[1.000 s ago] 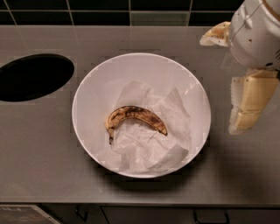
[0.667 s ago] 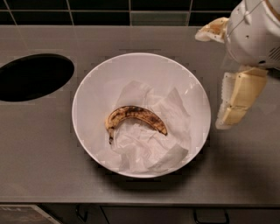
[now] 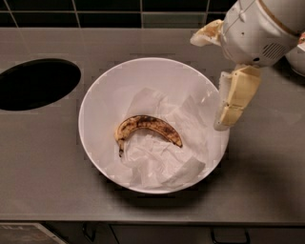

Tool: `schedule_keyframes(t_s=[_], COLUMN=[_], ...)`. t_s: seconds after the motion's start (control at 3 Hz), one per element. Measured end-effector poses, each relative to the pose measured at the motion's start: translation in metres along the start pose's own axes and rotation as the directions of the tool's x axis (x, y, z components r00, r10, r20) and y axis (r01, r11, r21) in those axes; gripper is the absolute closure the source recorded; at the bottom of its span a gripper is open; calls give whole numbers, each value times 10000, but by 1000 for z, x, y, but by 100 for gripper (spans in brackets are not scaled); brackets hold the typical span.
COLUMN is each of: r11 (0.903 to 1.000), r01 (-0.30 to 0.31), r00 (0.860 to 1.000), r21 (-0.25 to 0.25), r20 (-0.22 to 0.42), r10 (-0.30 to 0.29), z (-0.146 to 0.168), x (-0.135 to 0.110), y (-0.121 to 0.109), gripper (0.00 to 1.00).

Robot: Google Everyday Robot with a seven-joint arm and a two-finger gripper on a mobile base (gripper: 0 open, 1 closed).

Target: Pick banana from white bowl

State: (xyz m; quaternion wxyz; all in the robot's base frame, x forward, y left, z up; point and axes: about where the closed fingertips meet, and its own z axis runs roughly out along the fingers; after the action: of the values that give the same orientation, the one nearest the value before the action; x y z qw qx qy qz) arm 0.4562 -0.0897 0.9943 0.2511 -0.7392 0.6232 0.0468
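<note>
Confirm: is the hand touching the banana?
Apart. Camera view: the open hand hovers at the right rim of the bowl, with bare paper between it and the banana.

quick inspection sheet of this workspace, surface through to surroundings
surface: grey countertop with a dark oval hole at left
job's things: banana, brown-blotched, lies on its side in the white bowl, untouched
clutter: crumpled white paper lining the bowl under the banana
grippers: gripper open, above the bowl's right rim, right of the banana, holding nothing
cables: nothing seen
surroundings: dark tiled wall behind the counter
</note>
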Motion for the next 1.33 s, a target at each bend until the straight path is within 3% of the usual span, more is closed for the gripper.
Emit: schedule_keyframes(t_s=[0.67, 1.0, 1.33], r11=[10000, 9991, 9944], r01=[-1, -351, -977], r00=[9994, 9983, 9941], r21=[36, 247, 408], r20=[342, 464, 521], r10=[0, 339, 955], z=[33, 53, 66], x=[-24, -38, -35], y=[-10, -18, -21], gripper=[0, 0, 0])
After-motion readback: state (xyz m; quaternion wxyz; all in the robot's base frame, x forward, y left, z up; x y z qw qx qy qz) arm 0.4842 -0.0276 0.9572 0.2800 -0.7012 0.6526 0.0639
